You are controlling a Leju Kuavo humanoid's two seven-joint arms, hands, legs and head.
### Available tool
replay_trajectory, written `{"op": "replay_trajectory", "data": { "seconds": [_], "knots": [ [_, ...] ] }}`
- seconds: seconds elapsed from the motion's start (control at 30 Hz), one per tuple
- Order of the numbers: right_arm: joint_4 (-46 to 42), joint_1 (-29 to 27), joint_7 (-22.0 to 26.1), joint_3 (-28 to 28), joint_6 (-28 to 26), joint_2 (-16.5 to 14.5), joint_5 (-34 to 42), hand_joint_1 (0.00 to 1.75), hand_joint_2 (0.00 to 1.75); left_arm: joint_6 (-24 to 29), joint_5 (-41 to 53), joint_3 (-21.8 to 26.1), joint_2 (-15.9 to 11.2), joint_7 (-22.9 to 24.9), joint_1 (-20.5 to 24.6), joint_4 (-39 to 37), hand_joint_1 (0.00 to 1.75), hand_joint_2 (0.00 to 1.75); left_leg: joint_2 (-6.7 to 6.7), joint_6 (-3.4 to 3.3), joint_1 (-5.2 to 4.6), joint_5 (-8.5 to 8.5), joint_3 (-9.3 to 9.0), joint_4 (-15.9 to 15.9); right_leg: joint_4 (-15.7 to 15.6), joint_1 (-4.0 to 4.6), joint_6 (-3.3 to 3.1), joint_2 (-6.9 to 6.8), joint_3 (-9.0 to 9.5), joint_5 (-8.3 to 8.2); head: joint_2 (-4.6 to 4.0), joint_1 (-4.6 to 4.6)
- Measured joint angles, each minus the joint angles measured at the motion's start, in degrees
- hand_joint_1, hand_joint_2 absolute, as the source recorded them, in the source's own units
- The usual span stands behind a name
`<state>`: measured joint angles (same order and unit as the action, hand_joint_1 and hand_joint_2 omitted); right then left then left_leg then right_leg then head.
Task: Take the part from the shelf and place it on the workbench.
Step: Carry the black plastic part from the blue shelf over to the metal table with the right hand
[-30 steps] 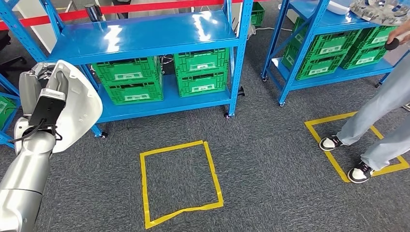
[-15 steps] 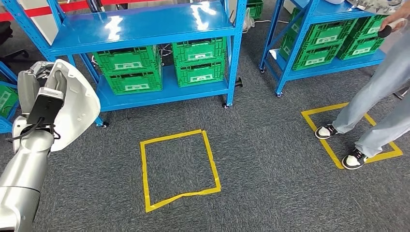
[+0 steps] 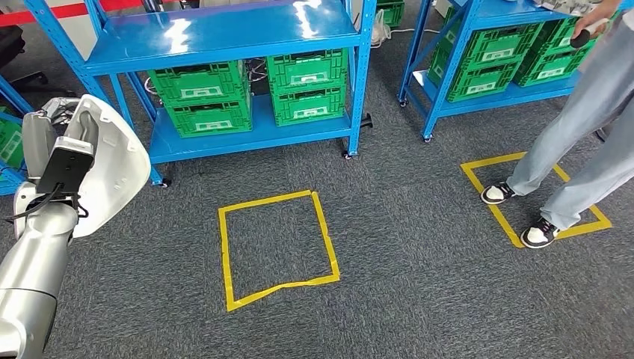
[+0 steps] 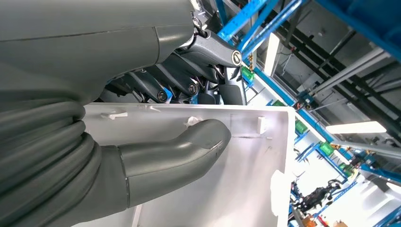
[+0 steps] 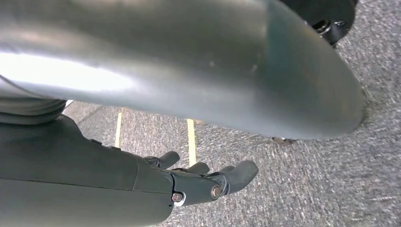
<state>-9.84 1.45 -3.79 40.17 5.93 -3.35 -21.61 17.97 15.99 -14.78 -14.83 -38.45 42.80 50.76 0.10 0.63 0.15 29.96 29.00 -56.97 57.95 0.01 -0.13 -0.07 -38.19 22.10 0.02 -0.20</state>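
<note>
The left hand (image 4: 156,137) is gripping the white part (image 3: 112,168), thumb pressing its inner face, already off the shelf (image 3: 224,37), while the right hand (image 5: 189,182) is hanging loosely open, holding nothing; placing it on a workbench is remaining.

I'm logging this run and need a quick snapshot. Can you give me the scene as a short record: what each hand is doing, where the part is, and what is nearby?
left hand: grips the white part, thumb pressed on its inner face
right hand: hangs over the carpet, holds nothing, fingers loosely curled
part: raised at the robot's left, off the shelf
shelves: blue, green crates on the lower level
floor: grey carpet, yellow tape square ahead
person: stands at right, on a second tape square
workbench: cannot tell where
</note>
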Motion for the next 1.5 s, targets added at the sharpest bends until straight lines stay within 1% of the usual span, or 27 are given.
{"op": "replay_trajectory", "data": {
  "seconds": [0.07,0.13,0.17,0.2,0.27,0.33,0.4,0.43,0.5,0.53,0.6,0.67,0.7,0.73,0.77,0.83,0.9,0.93,1.0,1.07,1.13,1.2,1.23,1.27,1.37,1.4,1.5],
  "knots": [
    [0.00,-0.08,-0.01,-0.01,0.03,0.02,-0.02,0.00,0.00,0.01,-0.11,-0.01,0.20,0.01,0.21,-0.07,1.75,1.75,0.19,-1.03,0.30,-1.22,1.23,0.11,2.38,-0.01,0.65,0.09,-1.23,2.82,0.00,0.18],
    [0.01,-0.09,-0.01,-0.01,0.04,0.03,-0.04,0.00,0.00,0.01,-0.19,-0.02,0.39,0.02,0.39,-0.12,1.75,1.75,0.27,-1.60,0.39,-2.58,2.88,0.06,9.21,-0.19,1.09,0.13,-3.44,8.64,0.00,0.47],
    [0.01,-0.09,-0.01,-0.01,0.05,0.03,-0.04,0.00,0.00,0.00,-0.19,-0.02,0.43,0.03,0.41,-0.16,1.75,1.75,0.27,-1.63,0.38,-3.28,3.83,-0.06,13.35,-0.27,1.26,0.14,-4.40,10.81,0.00,0.53],
    [0.01,-0.08,-0.01,0.00,0.05,0.03,-0.05,0.00,0.00,0.00,-0.19,-0.02,0.46,0.03,0.40,-0.22,1.75,1.75,0.27,-1.61,0.37,-3.94,4.79,-0.21,16.53,-0.34,1.38,0.14,-4.82,11.67,0.00,0.56],
    [0.01,-0.05,-0.01,0.00,0.05,0.03,-0.05,0.00,0.00,0.00,-0.20,-0.02,0.51,0.03,0.39,-0.31,1.75,1.75,0.28,-1.40,0.38,-5.19,6.74,-0.64,17.60,-0.45,1.42,0.13,-2.97,9.67,0.00,0.58],
    [0.00,0.07,-0.01,-0.01,0.05,0.04,-0.05,0.00,0.00,0.01,-0.21,-0.02,0.53,0.03,0.43,-0.27,1.75,1.75,0.26,-1.00,0.37,-6.28,8.40,-1.16,10.83,-0.49,1.12,0.18,2.92,7.60,0.00,0.61],
    [0.01,0.26,0.01,-0.01,0.06,0.06,-0.05,0.00,0.00,0.03,-0.21,-0.03,0.46,0.01,0.58,-0.17,1.75,1.75,0.30,-0.39,0.30,-7.34,9.36,-1.47,2.63,-0.28,0.56,0.31,8.48,8.70,0.00,0.57],
    [0.01,0.35,0.01,-0.02,0.07,0.07,-0.06,0.00,0.00,0.04,-0.21,-0.04,0.45,-0.01,0.68,-0.14,1.75,1.75,0.34,-0.04,0.29,-7.94,9.57,-1.37,0.46,-0.10,0.25,0.38,9.66,9.38,0.00,0.57],
    [0.04,0.40,0.02,-0.02,0.12,0.05,-0.08,0.00,0.00,0.08,-0.21,-0.09,0.47,-0.01,0.74,-0.24,1.75,1.75,0.37,0.69,0.37,-9.04,9.79,-0.84,-0.41,0.00,-0.54,0.34,9.23,8.67,0.00,0.58],
    [0.07,0.41,0.04,-0.02,0.21,0.03,-0.12,0.00,0.00,0.14,-0.22,-0.14,0.44,0.05,0.66,-0.32,1.75,1.75,0.32,1.01,0.43,-8.50,10.14,-1.05,-0.53,-0.03,-1.06,0.24,8.71,8.02,0.00,0.53],
    [0.11,0.39,0.09,-0.01,0.46,0.07,-0.36,0.00,0.00,0.39,-0.27,-0.26,0.29,0.18,0.48,-0.43,1.75,1.75,0.22,1.48,0.53,-4.05,11.47,-4.35,-0.74,-0.22,-1.94,0.01,7.23,6.40,0.00,0.26],
    [0.11,0.40,0.10,0.00,0.75,0.15,-0.63,0.00,0.00,0.62,-0.35,-0.40,0.12,0.38,0.35,-0.43,1.75,1.75,0.16,1.79,0.57,1.95,13.00,-11.52,-0.66,-0.12,-2.27,-0.07,5.38,4.78,0.00,0.02],
    [0.11,0.41,0.09,0.00,0.92,0.16,-0.72,0.00,0.00,0.67,-0.39,-0.46,0.05,0.48,0.20,-0.43,1.75,1.75,0.15,1.90,0.57,3.35,13.29,-14.99,-0.58,-0.08,-2.28,-0.09,4.33,3.97,0.00,0.00],
    [0.11,0.42,0.08,0.00,1.14,0.16,-0.80,0.00,0.00,0.67,-0.42,-0.52,-0.02,0.55,0.00,-0.42,1.75,1.75,0.14,1.96,0.57,3.27,12.97,-17.26,-0.48,-0.05,-2.25,-0.10,3.25,3.20,0.00,-0.01],
    [0.11,0.42,0.08,0.00,1.42,0.16,-0.85,0.00,0.00,0.68,-0.45,-0.58,-0.09,0.61,-0.21,-0.38,1.75,1.75,0.13,1.95,0.57,2.02,11.87,-17.84,-0.36,-0.04,-2.17,-0.11,2.17,2.44,0.00,-0.02],
    [0.11,0.42,0.31,0.00,2.16,0.16,-0.80,0.00,0.00,0.59,-0.61,-0.68,-0.27,0.67,-0.46,-0.12,1.75,1.75,0.13,1.70,0.56,-0.63,6.90,-13.47,-0.10,-0.06,-1.87,-0.12,0.21,1.05,0.00,-0.03],
    [0.11,0.43,0.92,0.00,2.89,0.16,-0.65,0.00,0.00,0.06,-0.94,-0.74,-0.50,0.92,-0.42,0.43,1.75,1.75,0.20,1.22,0.34,0.72,0.14,-4.81,0.20,0.12,-1.34,-0.11,-1.10,-0.12,-0.01,-0.05],
    [0.11,0.43,1.29,0.00,3.16,0.16,-0.59,0.00,0.00,-0.40,-1.09,-0.77,-0.61,1.17,-0.37,0.63,1.75,1.75,0.22,0.92,0.19,1.93,-1.98,-1.59,0.23,0.15,-1.01,-0.13,-1.37,-0.71,0.00,-0.05],
    [0.11,0.33,2.02,0.00,3.58,0.16,-0.55,0.00,0.00,-1.42,-1.09,-0.81,-0.79,1.81,-0.38,0.65,1.75,1.75,0.24,0.10,-0.02,2.60,-2.77,0.72,-0.08,0.09,-0.21,-0.18,-1.56,-1.91,0.00,0.00],
    [0.11,0.20,2.81,0.00,4.00,0.28,-0.66,0.00,0.00,-2.05,-0.90,-0.85,-0.92,2.39,-0.44,0.37,1.75,1.75,0.20,-0.85,0.09,1.50,-2.01,0.71,0.98,-0.13,0.55,-0.08,-2.23,-1.06,0.00,0.06],
    [0.11,0.03,3.60,0.00,4.39,0.39,-0.95,0.00,0.00,-2.19,-0.80,-0.87,-1.04,2.69,-0.55,0.14,1.75,1.75,-0.04,-1.43,0.24,0.20,-0.83,0.70,6.83,-0.37,1.15,0.06,-4.51,3.41,0.00,0.26],
    [0.11,-0.10,4.13,0.00,4.66,0.39,-1.18,0.00,0.00,-2.13,-0.81,-0.88,-1.23,2.75,-0.99,0.03,1.75,1.75,-0.56,-1.47,0.24,-0.96,0.68,0.44,14.66,-0.48,1.57,0.07,-6.92,8.03,0.00,0.39],
    [0.11,-0.15,4.28,0.00,4.76,0.41,-1.25,0.00,0.00,-2.05,-0.81,-0.89,-1.34,2.71,-1.35,0.01,1.75,1.75,-0.92,-1.36,0.24,-1.45,1.45,0.21,16.74,-0.51,1.65,0.07,-7.02,9.05,0.00,0.39],
    [0.11,-0.18,4.34,0.00,4.82,0.44,-1.30,0.00,0.00,-1.93,-0.81,-0.90,-1.41,2.68,-1.75,0.02,1.75,1.75,-1.28,-1.22,0.25,-1.82,2.18,-0.07,16.37,-0.51,1.64,0.10,-5.87,8.98,0.00,0.40],
    [0.11,-0.19,4.40,-0.01,4.87,0.61,-1.42,0.00,0.00,-1.42,-0.55,-0.92,-1.56,2.64,-2.52,0.33,1.75,1.75,-2.51,-0.61,0.29,-2.51,4.00,-1.14,5.66,-0.43,1.02,1.63,2.33,6.70,0.00,0.43],
    [0.11,-0.18,4.42,-0.01,4.87,0.66,-1.43,0.00,0.00,-1.27,-0.43,-0.92,-1.61,2.68,-2.56,0.48,1.75,1.75,-2.89,-0.33,0.28,-2.69,4.42,-1.41,2.77,-0.38,0.65,2.20,4.21,6.34,0.00,0.41],
    [0.11,-0.19,4.37,-0.02,4.80,0.73,-1.44,0.00,0.00,-1.02,0.02,-0.95,-1.66,2.81,-2.63,0.64,1.75,1.75,-3.96,0.75,0.32,-3.42,5.05,-1.39,1.05,-0.11,-0.54,1.77,4.97,5.96,0.00,0.34]
  ]
}}
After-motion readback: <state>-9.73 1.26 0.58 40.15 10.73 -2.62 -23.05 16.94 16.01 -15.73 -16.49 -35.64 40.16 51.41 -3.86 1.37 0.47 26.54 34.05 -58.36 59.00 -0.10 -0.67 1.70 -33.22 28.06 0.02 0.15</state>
